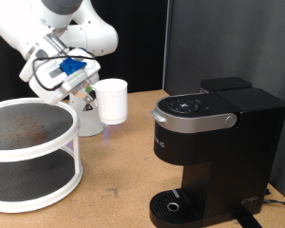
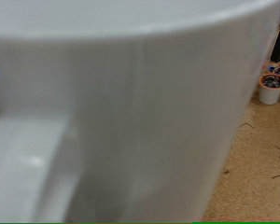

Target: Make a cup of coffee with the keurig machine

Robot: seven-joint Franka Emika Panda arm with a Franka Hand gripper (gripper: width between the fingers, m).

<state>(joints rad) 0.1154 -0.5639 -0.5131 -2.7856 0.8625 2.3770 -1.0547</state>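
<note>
You had the white cup (image 1: 112, 101) lifted clear of the wooden bench (image 1: 119, 171), hanging in the air at the end of the white arm (image 1: 57, 33) in the upper left of the exterior view. The gripper (image 1: 87, 93) sat just at the cup's left side there, with its fingers closed on the cup by that side. In the wrist view the cup (image 2: 121, 112) filled nearly the whole picture, glossy and very close, so the fingers themselves did not show there.

The keurig machine (image 1: 214, 142) stood on the bench at the exterior view's right, well apart from the cup, its silver-trimmed top down and the round drip tray (image 1: 171, 204) at its base bare. A white two-tier round stand (image 1: 30, 152) stood at the exterior view's left, below the arm. In the wrist view's far corner a small white pot (image 2: 271, 86) with dark contents stood on the bench.
</note>
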